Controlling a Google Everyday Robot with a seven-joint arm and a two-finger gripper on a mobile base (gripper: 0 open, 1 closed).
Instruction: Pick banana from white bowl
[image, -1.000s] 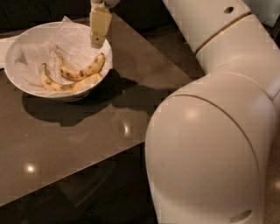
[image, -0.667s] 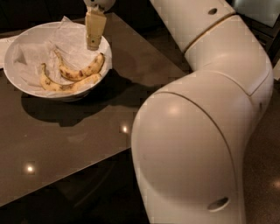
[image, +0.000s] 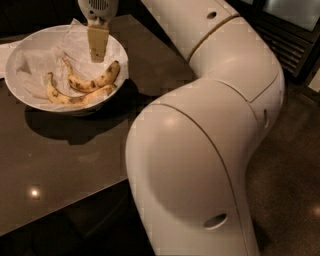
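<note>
My arm (image: 200, 150) takes up most of the view, a bulky cream-white run of rounded links sweeping from the lower middle up toward the top edge. Under it and to the left is the surface (image: 60, 165), dark brown and glossy, with a couple of small light reflections on it. To the right I see a strip of speckled brown floor (image: 295, 165).

The white bowl (image: 30, 100) sits on the far left part of the surface, wide and round, throwing a dark shadow toward me. Crumpled white paper (image: 40, 60) lines its inside, and a corner pokes over the far left rim.

Two bananas lie in the near half of the bowl, on the paper. The banana (image: 95, 82) I am after is the strongly curved, brown-spotted one, its thin stem pointing up and left and its dark blunt end near the right rim. The paler banana (image: 75, 98) lies flatter just in front of it, and the two touch near their right ends.

The tool (image: 97, 52) hangs straight down from its grey wrist at the top edge, inside the bowl's outline, with its tip above the middle of the spotted banana and a strip of paper showing between them. I see it as one tan slab, so I cannot tell whether it is apart or together.
</note>
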